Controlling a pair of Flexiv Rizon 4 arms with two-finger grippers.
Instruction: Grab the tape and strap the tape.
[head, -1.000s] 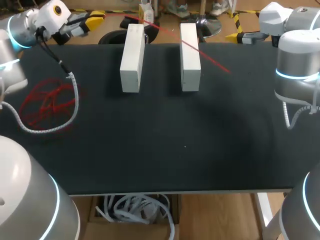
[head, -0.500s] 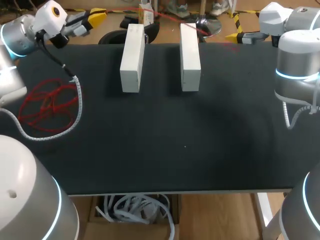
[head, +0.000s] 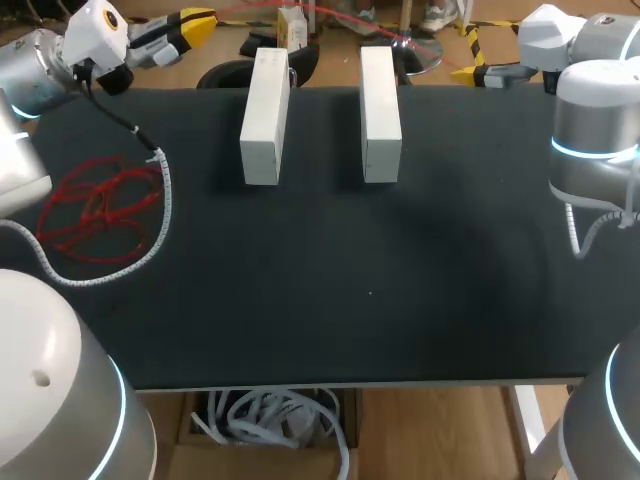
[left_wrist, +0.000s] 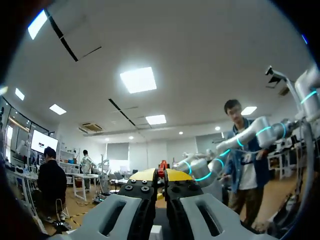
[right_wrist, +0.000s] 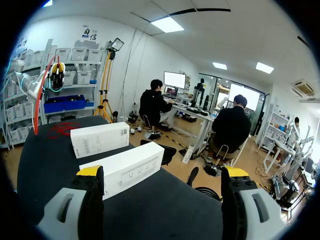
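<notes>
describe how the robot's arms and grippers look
The left arm and right arm are rounded silver-grey and white tubes with glowing cyan joint rings. A white spiral-wrapped cable trails from each. The left gripper and right gripper have grey fingers with bright yellow tips.

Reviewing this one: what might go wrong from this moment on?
The left gripper, jaws shut on the red tape, holds it raised past the far edge of the table; the thin strand may slip out. The left arm's coiled cable curves around the loose tape pile and might drag or tangle it. The right gripper is open off to the right, so the strand may sag onto the white boxes unguided.
</notes>
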